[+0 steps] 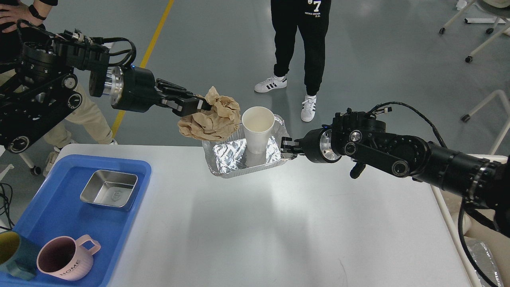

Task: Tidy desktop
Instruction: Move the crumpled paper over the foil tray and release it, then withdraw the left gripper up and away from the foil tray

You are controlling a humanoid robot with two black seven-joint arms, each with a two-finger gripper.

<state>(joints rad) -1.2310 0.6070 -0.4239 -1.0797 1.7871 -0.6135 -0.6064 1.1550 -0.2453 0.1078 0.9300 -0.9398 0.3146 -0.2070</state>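
Note:
The white desktop (pixel 271 223) fills the lower view. My left gripper (pixel 199 107) is shut on a crumpled brown paper ball (pixel 213 119) and holds it in the air, just above the left end of a foil tray (pixel 231 159). My right gripper (pixel 287 148) is shut on the right rim of the foil tray and holds it lifted over the desktop's far edge. A white paper cup (pixel 257 128) stands upright inside the foil tray.
A blue plastic tray (pixel 48 223) at the front left holds a steel square dish (pixel 109 194), a pink mug (pixel 65 261) and a teal mug (pixel 12 255). A cream bin (pixel 458 239) stands right of the desktop. People stand beyond the far edge.

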